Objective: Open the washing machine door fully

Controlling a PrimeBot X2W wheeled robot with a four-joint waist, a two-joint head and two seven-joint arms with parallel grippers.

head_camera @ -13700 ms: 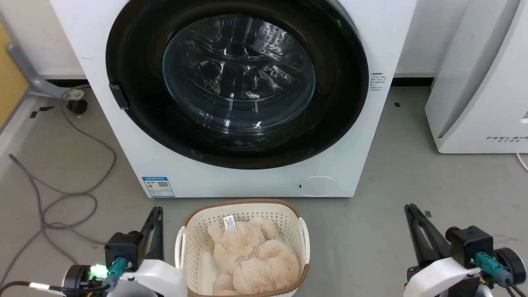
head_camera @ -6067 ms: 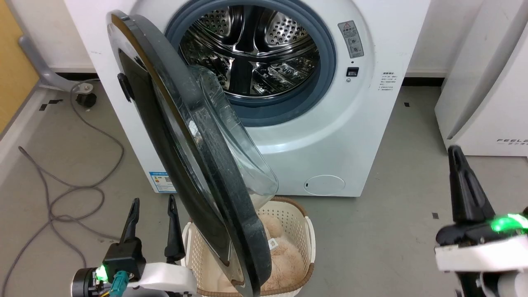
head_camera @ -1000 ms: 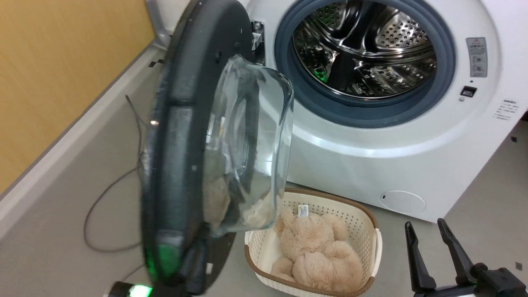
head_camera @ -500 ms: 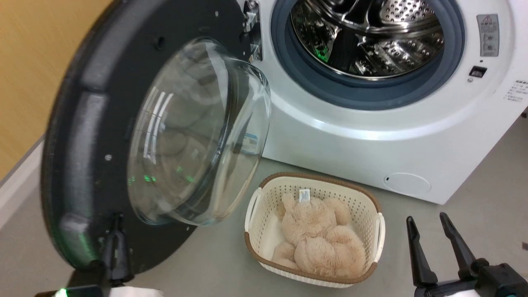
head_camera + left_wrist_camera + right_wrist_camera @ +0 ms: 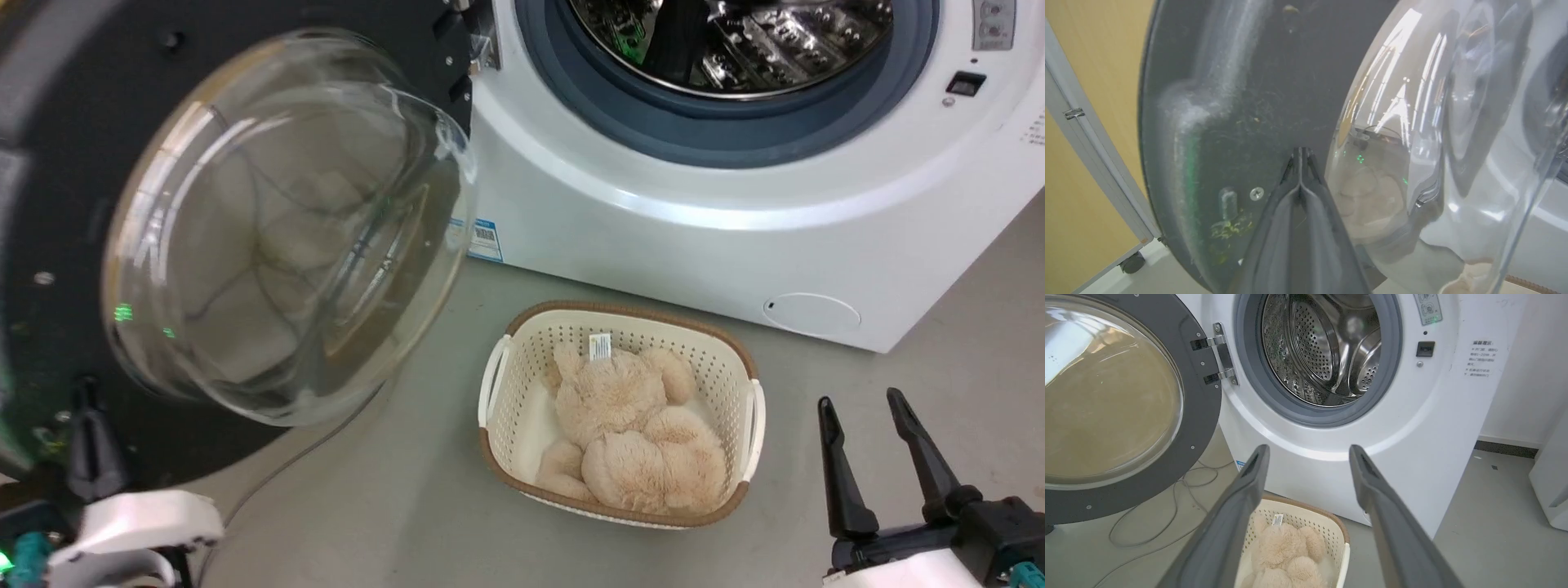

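The washing machine door (image 5: pixel 57 188) is swung far out to the left, its dark grey inner face and clear glass bowl (image 5: pixel 277 229) turned toward me. My left gripper (image 5: pixel 86 392) is shut, and its tip rests against the lower inner face of the door (image 5: pixel 1241 102). In the left wrist view the joined fingertips (image 5: pixel 1300 152) sit just left of the bowl (image 5: pixel 1433 122). My right gripper (image 5: pixel 859 398) stands open and empty at the lower right. In the right wrist view it (image 5: pixel 1308 449) points at the machine front below the steel drum mouth (image 5: pixel 1323 347), with the door (image 5: pixel 1202 412) to its left.
A cream basket (image 5: pixel 629 313) holding a beige plush toy (image 5: pixel 629 425) stands on the floor before the washing machine (image 5: pixel 653 237). A grey cable (image 5: pixel 1180 490) lies under the door. A yellow panel (image 5: pixel 1086 122) is behind the door, and a white appliance (image 5: pixel 1551 477) stands at the right.
The door has swung further open to the left with my shut left gripper against its inner face. The head view has shifted with it. My right gripper has opened.
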